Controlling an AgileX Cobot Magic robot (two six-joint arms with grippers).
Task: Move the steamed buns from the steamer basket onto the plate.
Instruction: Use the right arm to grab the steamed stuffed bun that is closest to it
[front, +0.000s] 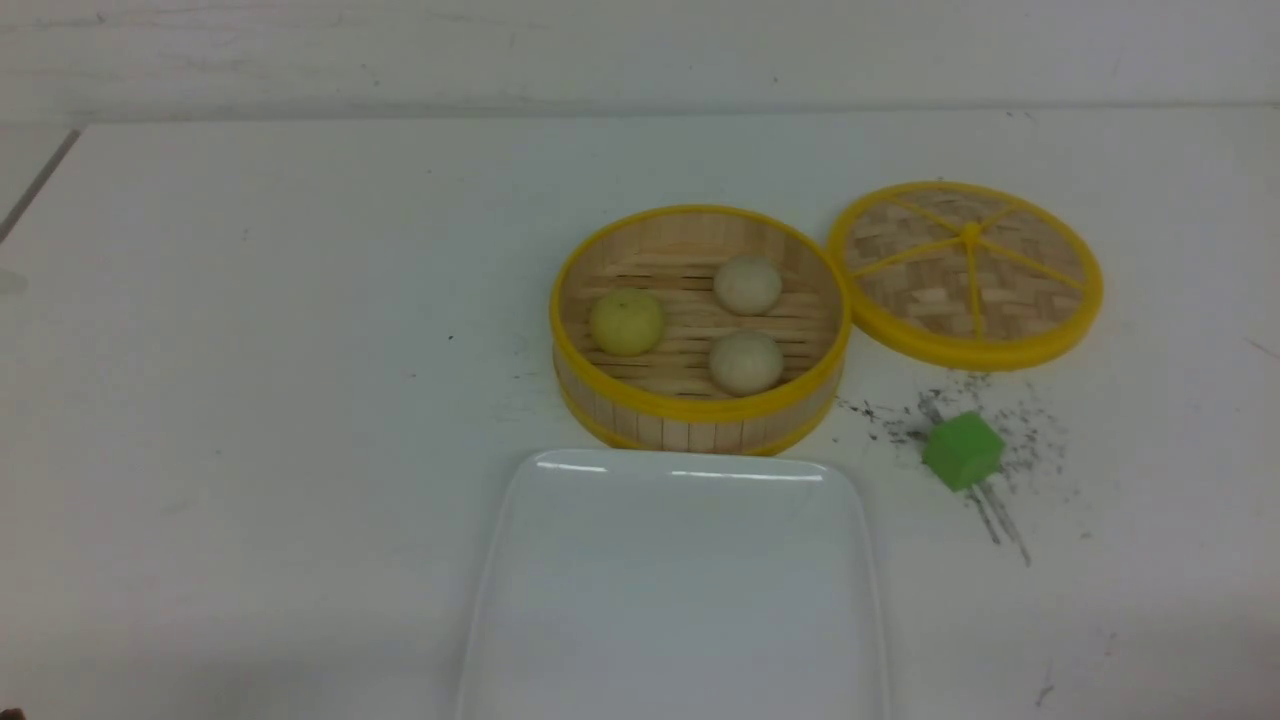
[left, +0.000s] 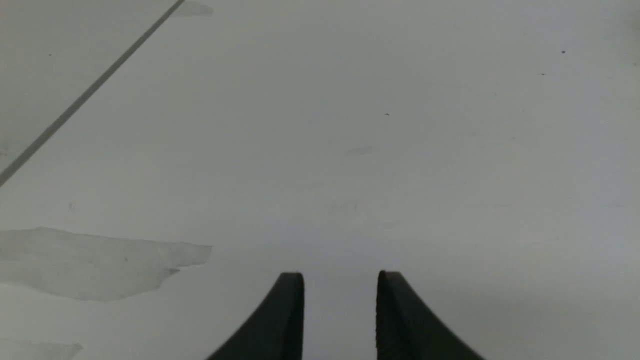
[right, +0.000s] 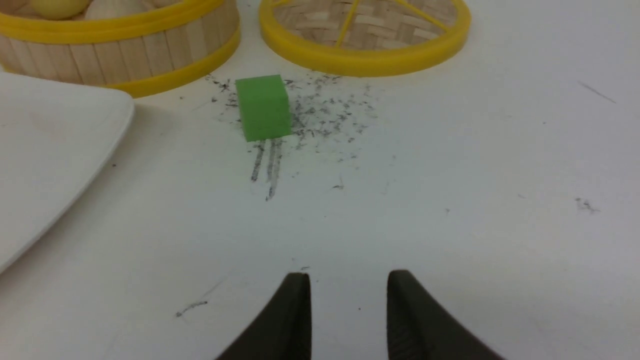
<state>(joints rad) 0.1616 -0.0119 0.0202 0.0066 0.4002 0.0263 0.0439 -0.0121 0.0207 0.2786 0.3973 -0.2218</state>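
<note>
Bamboo strips and two yellow rims make up the one steamer basket, which stands near the middle of the white tabletop. All three steamed buns lie on its slatted floor, apart from one another. One pale yellow-green bun lies on the left. Two off-white ones lie to the right, one farther back and one nearer the robot.

One glossy white plate lies on the robot's side of the basket with nothing on it. Its far edge sits just beside the basket wall; whether the two touch I cannot tell.

One flat woven lid with yellow spokes lies to the right of the basket, close against its rim. One green cube sits nearer the robot than the lid, to the right of the plate's far corner, among dark scuff marks on the tabletop.

Neither arm shows in the front view. In the left wrist view the left arm's fingers stand spread with a clear gap, nothing between them, above bare tabletop. In the right wrist view the right arm's fingers are likewise spread and hold nothing, well short of the cube, with the plate's corner, basket and lid beyond.
</note>
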